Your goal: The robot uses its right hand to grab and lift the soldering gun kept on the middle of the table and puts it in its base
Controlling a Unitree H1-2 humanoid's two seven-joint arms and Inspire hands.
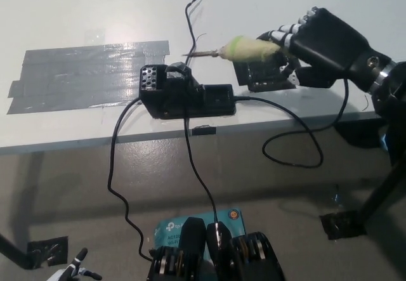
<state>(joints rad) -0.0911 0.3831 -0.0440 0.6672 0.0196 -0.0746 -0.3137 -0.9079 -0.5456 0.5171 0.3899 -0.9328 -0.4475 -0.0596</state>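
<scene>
While the iron (244, 49) is already off the counter (95, 14) and in the air, the drop into the base (184, 92) is not yet done. Grab and lift look finished; what's left, by my read, is lining the tip up with the holder on the base and lowering it in. Iron lies roughly level, metal tip pointing toward picture left, tip just above and near the base's upper right corner, not touching as far as I can tell. Right hand (320, 37) is black, fingers wrapped closed round the rear of the yellow-green grip; it holds only the iron. Black pad (263, 71) sits on the counter under the hand, partly hidden. Cord (298, 132) runs from the base over the counter edge, loops below and rises toward the hand. Grey tape patch (82, 71) lies on the counter left of the base. Left hand (73, 271) rests low at picture's bottom left, only a sliver showing, so open or closed: cannot tell.
</scene>
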